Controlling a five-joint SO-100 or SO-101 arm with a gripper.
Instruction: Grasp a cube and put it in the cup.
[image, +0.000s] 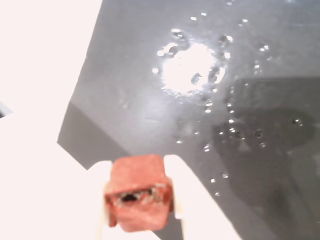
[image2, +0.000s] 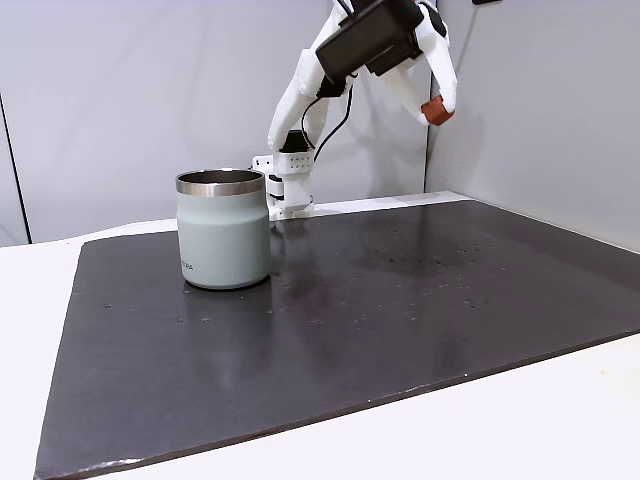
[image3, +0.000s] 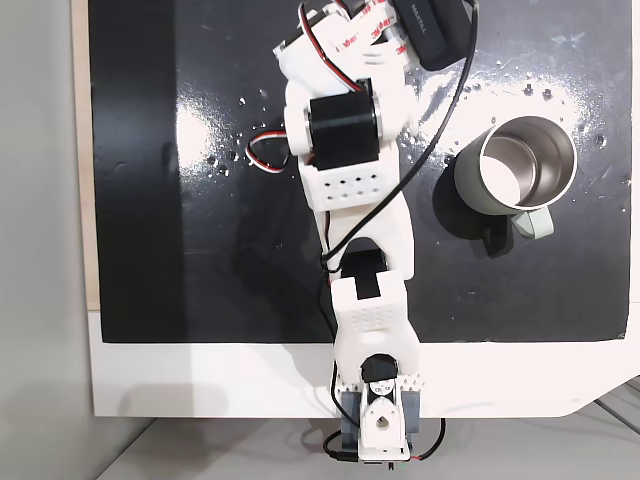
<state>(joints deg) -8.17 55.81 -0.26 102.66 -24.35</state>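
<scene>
Carrying step under way: cube (image: 140, 192) pinched between the white fingers (image: 182, 187) of the end effector (image2: 437, 108), closed on it, seen close up in the wrist view and as a small reddish-orange block at the fingertips in a fixed view. Held high above the dark mat (image2: 400, 300), well clear of the surface. Cup (image2: 223, 228) upright on the mat, well off to the left of the cube in that side-on fixed view and far below it. No contact between cube and cup.

Next, by the look of it: swing across until directly above the steel rim (image3: 527, 160), then lower a little, then release. Wide mouth, tiny cube, so a forgiving target, though release from this height could mean a bounce off the metal inside. Better to come down close to the rim first.

Hard to make out: wrist view blurred and washed out by glare, with bright specks scattered over the mat. Dark ragged mark on the cube's near face, nature unclear. In the top-down fixed view, arm (image3: 350, 150) cut off by the upper frame edge. Bottom of the cup partly lost in reflection. Small dark logo (image2: 187, 266) near the cup's base too small to read.
</scene>
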